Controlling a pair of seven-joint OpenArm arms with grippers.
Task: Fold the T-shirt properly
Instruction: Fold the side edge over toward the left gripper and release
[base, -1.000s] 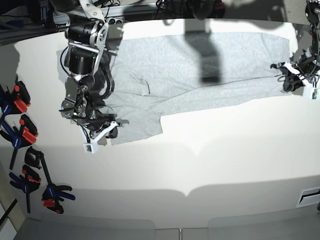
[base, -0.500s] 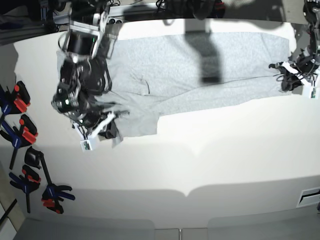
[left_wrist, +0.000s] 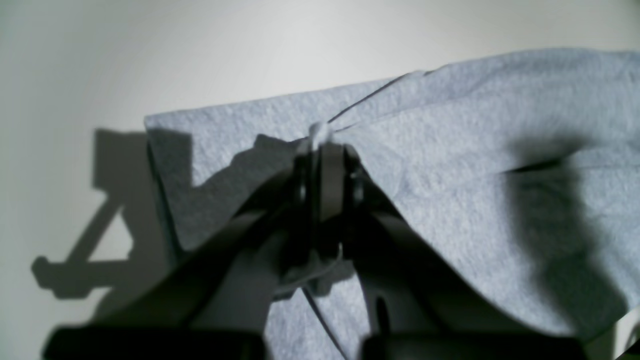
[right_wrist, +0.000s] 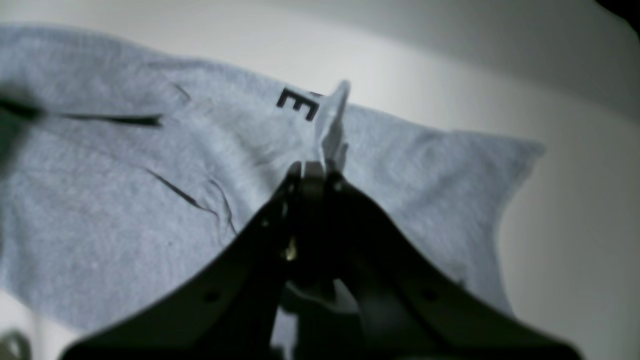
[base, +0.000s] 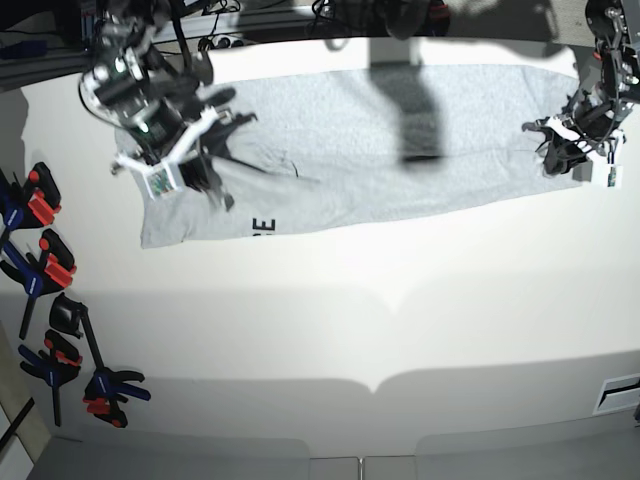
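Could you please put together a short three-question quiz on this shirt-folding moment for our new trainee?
1. True or false: the left gripper is shut on the T-shirt.
2. Which black letter shows clearly on the cloth beside the right gripper in the right wrist view? A) S B) E C) K
3. In the base view, the clamps lie along which edge of the table?

Key:
1. True; it pinches a bunched fold.
2. B
3. The picture's left edge.
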